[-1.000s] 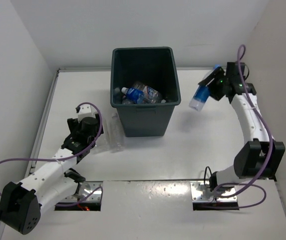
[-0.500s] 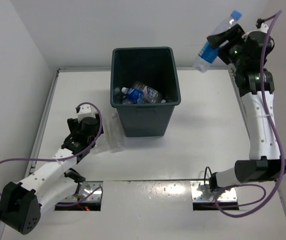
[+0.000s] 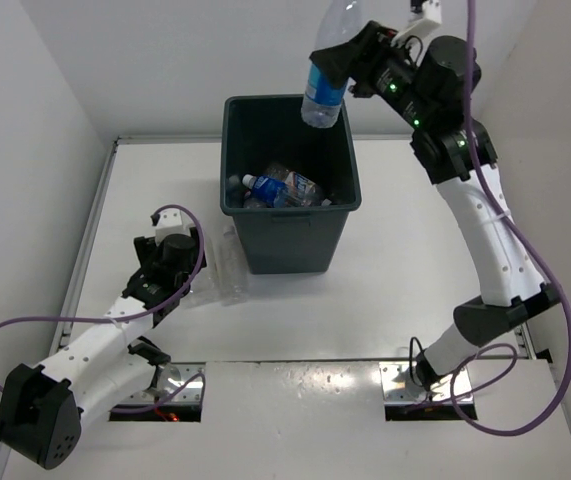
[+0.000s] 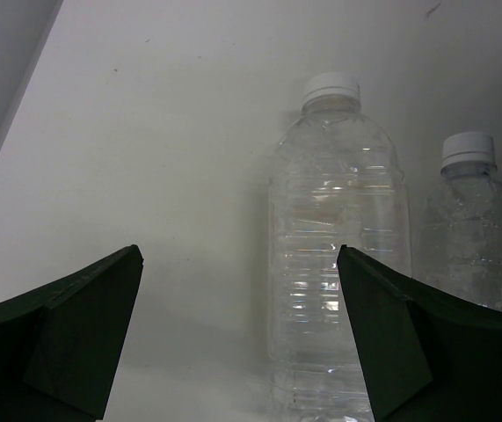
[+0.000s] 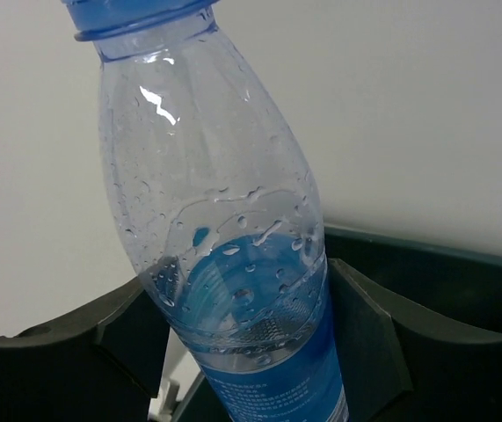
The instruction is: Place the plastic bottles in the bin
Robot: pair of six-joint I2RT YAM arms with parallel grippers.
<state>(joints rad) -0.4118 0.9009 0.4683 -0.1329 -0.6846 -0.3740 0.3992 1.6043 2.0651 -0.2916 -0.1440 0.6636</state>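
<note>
The right gripper, jaws clamped on a blue-labelled bottle, is hanging it above the bin's far rim; releasing here is risking a bounce outside, while the left gripper's jaws are standing apart

Right arm is swinging up and leftward, the right gripper carrying the clear plastic bottle with a blue label. A second ago the bottle hung low, to the right of the tall dark grey plastic bin; now it is hanging neck-up above the bin's back right corner.
</note>
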